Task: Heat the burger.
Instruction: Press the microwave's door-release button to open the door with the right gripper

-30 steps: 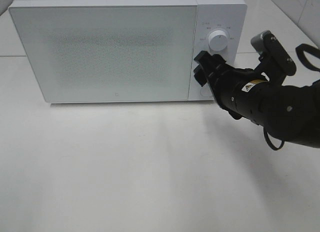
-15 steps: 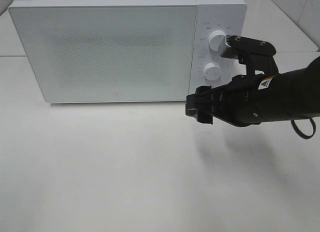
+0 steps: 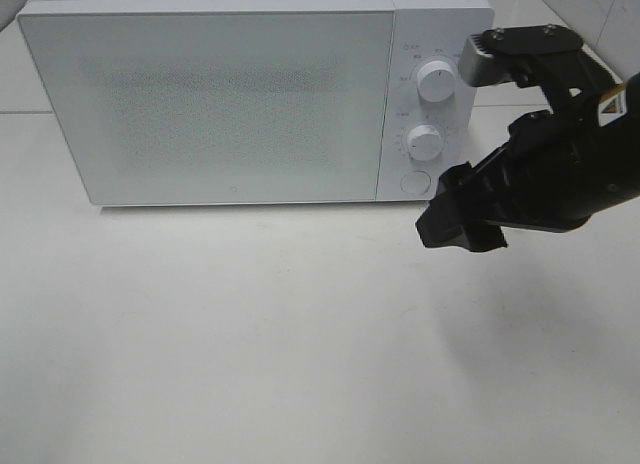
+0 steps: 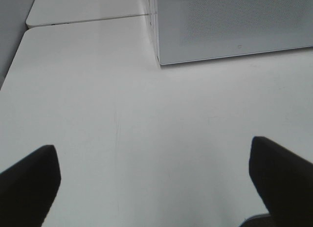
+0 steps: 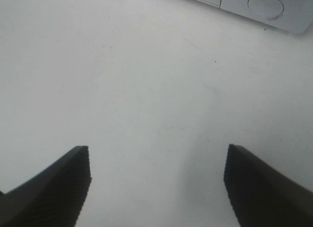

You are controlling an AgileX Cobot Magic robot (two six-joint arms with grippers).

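**Both claws open and empty; microwave door shut; burger not in view**

Scene, high camera: a white microwave (image 3: 210, 94) sits at the back of a white table (image 3: 250, 334). Its door (image 3: 205, 99) is closed flush. The door panel is pale and speckled, and nothing can be made out through it. The control strip to the right of the door carries an upper dial (image 3: 435, 81), a lower dial (image 3: 425, 142) and a round button (image 3: 411, 182) at the bottom.

Burger: it shows in none of the three views, so I cannot tell where it is.

Right gripper (image 3: 458, 224): it is above the table, near the microwave's front right corner and just below the round button as the high camera sees it. It is apart from the microwave and points toward the middle of the table. The black right arm (image 3: 570, 174) comes in from the right edge. The grey wrist camera (image 3: 480, 59) on it overlaps the control strip in this view. In the right wrist view the two dark fingers (image 5: 54, 188) stand wide apart with only bare table between them. The jaws are spread and hold nothing. The round button and the microwave's lower edge sit at the far side of that frame.

Left gripper (image 4: 154, 158): it is seen only in its own wrist view. Its fingers (image 4: 29, 183) sit at opposite sides of the frame with bare table between them, spread fully and gripping nothing. The microwave's front left corner shows beyond them, well apart from the fingers.
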